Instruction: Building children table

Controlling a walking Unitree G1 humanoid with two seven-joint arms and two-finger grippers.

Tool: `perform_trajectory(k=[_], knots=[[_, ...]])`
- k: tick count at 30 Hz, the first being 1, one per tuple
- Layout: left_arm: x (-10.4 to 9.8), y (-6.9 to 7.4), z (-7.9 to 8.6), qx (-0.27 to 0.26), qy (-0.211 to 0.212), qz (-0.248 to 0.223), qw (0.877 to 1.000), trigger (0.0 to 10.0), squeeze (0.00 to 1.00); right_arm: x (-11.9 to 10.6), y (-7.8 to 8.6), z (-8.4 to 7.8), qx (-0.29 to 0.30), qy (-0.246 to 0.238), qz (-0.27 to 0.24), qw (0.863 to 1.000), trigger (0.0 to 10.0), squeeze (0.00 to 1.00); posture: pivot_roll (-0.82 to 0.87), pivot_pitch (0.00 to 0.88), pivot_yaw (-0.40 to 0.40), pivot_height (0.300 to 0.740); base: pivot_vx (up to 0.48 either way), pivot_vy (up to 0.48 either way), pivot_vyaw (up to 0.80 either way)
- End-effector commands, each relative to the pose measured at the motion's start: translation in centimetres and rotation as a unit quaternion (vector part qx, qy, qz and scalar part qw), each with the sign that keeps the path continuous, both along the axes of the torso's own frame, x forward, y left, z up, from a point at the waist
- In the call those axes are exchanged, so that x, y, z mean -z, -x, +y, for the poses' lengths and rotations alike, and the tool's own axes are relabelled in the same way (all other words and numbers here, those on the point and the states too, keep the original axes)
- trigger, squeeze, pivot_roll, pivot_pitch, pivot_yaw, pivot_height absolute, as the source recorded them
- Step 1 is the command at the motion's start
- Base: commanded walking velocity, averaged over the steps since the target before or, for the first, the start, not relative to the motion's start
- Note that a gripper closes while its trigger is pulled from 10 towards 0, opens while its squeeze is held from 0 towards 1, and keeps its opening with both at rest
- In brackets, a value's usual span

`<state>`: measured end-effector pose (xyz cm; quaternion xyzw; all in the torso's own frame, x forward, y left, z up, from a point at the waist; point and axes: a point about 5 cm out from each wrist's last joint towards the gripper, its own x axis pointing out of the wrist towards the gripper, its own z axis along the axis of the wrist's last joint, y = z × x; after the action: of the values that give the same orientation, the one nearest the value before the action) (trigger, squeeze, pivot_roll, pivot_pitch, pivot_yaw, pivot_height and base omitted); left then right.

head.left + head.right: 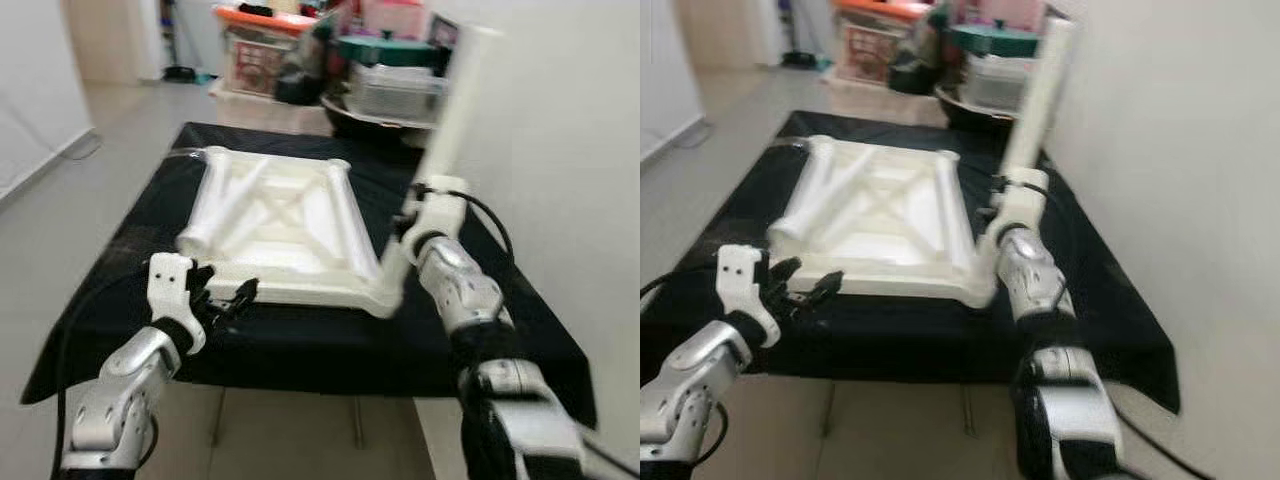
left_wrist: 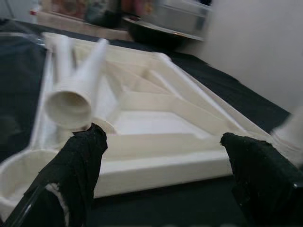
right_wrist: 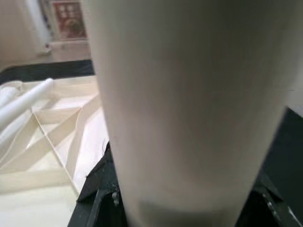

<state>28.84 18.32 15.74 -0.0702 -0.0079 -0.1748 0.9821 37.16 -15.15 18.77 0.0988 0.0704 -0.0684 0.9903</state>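
The white children's table top lies upside down on a black cloth, its ribbed underside facing up. Two loose white legs rest on its left part; one hollow leg end faces the left wrist camera. My right gripper is shut on a third white leg, held upright at the top's near right corner. That leg is close up in the right wrist view. My left gripper is open just before the top's near left edge, its black fingers spread wide with nothing between them.
Stacked plastic storage boxes and a dark bowl-shaped tub crowd the far end behind the covered table. A white wall runs close along the right. Pale floor lies to the left.
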Motion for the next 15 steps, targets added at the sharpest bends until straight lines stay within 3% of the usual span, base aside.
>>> perform_trajectory(k=[1, 2, 3, 4, 5, 6, 8, 9, 10, 11, 12, 14, 15], knots=[[0.1, -0.1, -0.8, 0.016, -0.001, 0.004, 1.000, 10.0, 0.00, 2.7, 0.9, 0.5, -0.011, -0.031, 0.073, 0.997, 0.0, 0.00, 0.15, 0.000, -0.146, 0.740, 0.000, 0.000, 0.00], [0.1, -0.1, -0.8, 0.016, 0.000, 0.004, 1.000, 10.0, 0.00, 2.1, 1.5, 2.1, -0.057, -0.029, 0.056, 0.996, 10.0, 0.00, 0.14, 0.000, -0.140, 0.740, 0.000, 0.000, 0.00], [0.1, -0.2, -0.8, 0.016, 0.000, 0.005, 1.000, 10.0, 0.00, 1.4, 1.8, 3.2, -0.096, -0.027, 0.036, 0.994, 10.0, 0.00, 0.13, 0.000, -0.130, 0.740, 0.000, 0.000, 0.00], [0.1, -0.2, -0.8, 0.016, 0.000, 0.005, 1.000, 10.0, 0.00, 1.4, 1.8, 3.2, -0.096, -0.027, 0.036, 0.994, 10.0, 0.00, 0.13, 0.000, -0.130, 0.740, 0.000, 0.000, 0.00], [0.1, -0.2, -0.8, 0.018, -0.001, 0.005, 1.000, 10.0, 0.00, 0.6, 1.9, 3.8, -0.127, -0.020, 0.009, 0.992, 10.0, 0.95, 0.13, 0.000, -0.130, 0.740, 0.000, 0.000, 0.00], [0.1, -0.3, -0.8, 0.019, -0.002, 0.005, 1.000, 10.0, 0.00, 0.1, 1.5, 3.9, -0.154, -0.021, -0.011, 0.988, 10.0, 1.00, 0.13, 0.000, -0.135, 0.740, 0.000, 0.000, 0.00], [0.1, -0.4, -0.8, 0.020, -0.003, 0.004, 1.000, 10.0, 0.00, -0.2, 1.1, 3.7, -0.175, -0.013, -0.020, 0.984, 10.0, 1.00, 0.13, 0.000, -0.135, 0.740, 0.000, 0.000, 0.00], [0.1, -0.4, -0.8, 0.020, -0.003, 0.004, 1.000, 10.0, 0.00, -0.6, 0.6, 3.4, -0.190, 0.002, -0.028, 0.981, 10.0, 0.92, 0.13, 0.000, -0.135, 0.740, 0.000, 0.000, 0.00], [0.1, -0.4, -0.8, 0.020, -0.003, 0.004, 1.000, 10.0, 0.00, -0.6, 0.6, 3.4, -0.190, 0.002, -0.028, 0.981, 10.0, 0.92, 0.13, 0.000, -0.135, 0.740, 0.000, 0.000, 0.00], [0.1, -0.3, -0.8, 0.019, -0.003, 0.003, 1.000, 10.0, 0.00, -1.4, -0.2, 2.7, -0.231, 0.008, -0.052, 0.972, 10.0, 0.00, 0.13, 0.000, -0.136, 0.740, 0.000, 0.000, 0.00], [0.2, -0.3, -0.8, 0.018, -0.002, 0.003, 1.000, 10.0, 0.00, -1.8, -0.4, 2.5, -0.280, 0.011, -0.067, 0.958, 10.0, 0.00, 0.13, 0.000, -0.136, 0.740, 0.000, 0.000, 0.00], [0.2, -0.3, -0.8, 0.018, -0.001, 0.003, 1.000, 10.0, 0.00, -2.0, -0.2, 2.4, -0.304, 0.010, -0.073, 0.950, 10.0, 0.00, 0.13, 0.000, -0.136, 0.740, 0.000, 0.000, 0.00], [0.2, -0.3, -0.8, 0.019, -0.001, 0.003, 1.000, 10.0, 0.00, -2.1, 0.0, 1.9, -0.348, 0.024, -0.089, 0.933, 10.0, 0.00, 0.13, 0.000, -0.139, 0.740, 0.000, 0.000, 0.00]])
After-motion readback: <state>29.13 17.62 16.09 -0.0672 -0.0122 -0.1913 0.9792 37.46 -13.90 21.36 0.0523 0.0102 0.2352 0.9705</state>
